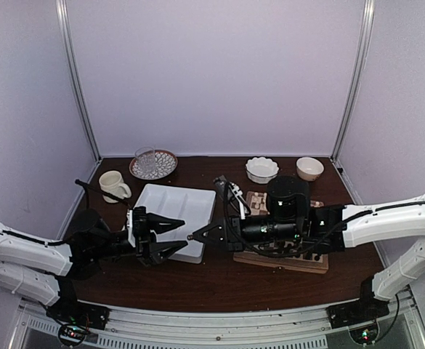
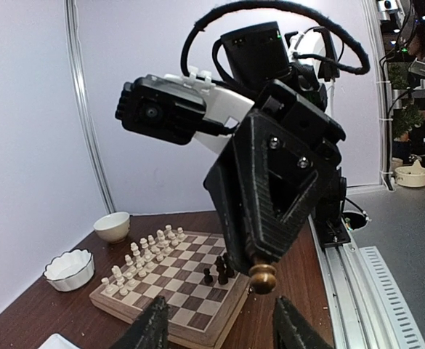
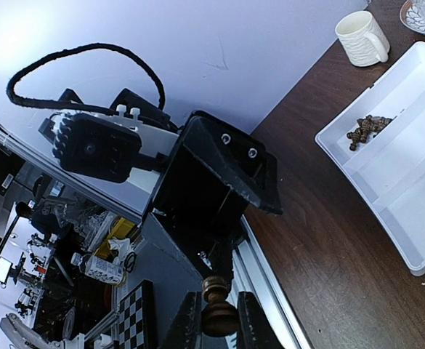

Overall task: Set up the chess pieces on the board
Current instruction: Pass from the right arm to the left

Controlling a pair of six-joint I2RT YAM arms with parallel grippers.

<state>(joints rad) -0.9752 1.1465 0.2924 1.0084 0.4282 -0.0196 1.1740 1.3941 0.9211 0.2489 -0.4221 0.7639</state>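
Note:
My right gripper (image 1: 195,236) (image 3: 218,320) is shut on a dark brown chess piece (image 3: 217,311) (image 2: 263,277) and holds it in the air above the table. My left gripper (image 1: 163,240) (image 2: 219,320) faces it tip to tip with its jaws open. The piece hangs just beyond its fingers and is not touching them. The board (image 2: 187,309) (image 1: 299,265) lies under the right arm. It carries a few dark chess pieces (image 2: 221,270) at one edge and rows of cream chessmen (image 2: 143,256). More dark chess pieces (image 3: 368,126) lie in the white tray (image 3: 408,182) (image 1: 170,203).
A cream mug (image 1: 114,185) (image 3: 361,36) stands at the left. A glass on a patterned plate (image 1: 152,163) is at the back. A fluted white bowl (image 1: 261,169) (image 2: 68,269) and a small bowl (image 1: 309,168) (image 2: 112,226) stand beyond the board. A metal rail (image 2: 357,283) runs along the near edge.

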